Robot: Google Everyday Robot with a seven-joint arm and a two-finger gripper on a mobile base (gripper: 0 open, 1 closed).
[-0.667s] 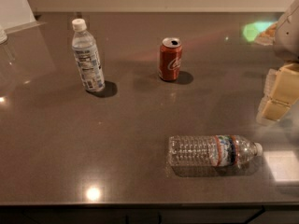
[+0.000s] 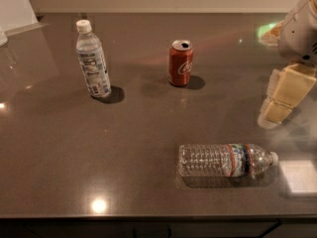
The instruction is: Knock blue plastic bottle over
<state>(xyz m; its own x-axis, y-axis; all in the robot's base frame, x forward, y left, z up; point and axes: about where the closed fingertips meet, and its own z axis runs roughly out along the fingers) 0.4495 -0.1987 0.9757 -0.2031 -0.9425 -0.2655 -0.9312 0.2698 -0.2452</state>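
Note:
The blue plastic bottle [image 2: 92,59] stands upright at the far left of the dark countertop [image 2: 124,152]. It has a white cap and a white-and-blue label. My gripper [image 2: 273,114] hangs at the right edge of the view, cream-coloured and pointing down, well above the countertop. It is far to the right of the blue bottle, with a can between them, and holds nothing that I can see.
A red cola can [image 2: 180,63] stands upright in the middle back. A longer ribbed clear bottle with a red-banded label [image 2: 225,160] lies on its side in front, below and left of the gripper. A white wall runs along the back.
The gripper and arm have shifted slightly to the left. The bottles and the can have not moved.

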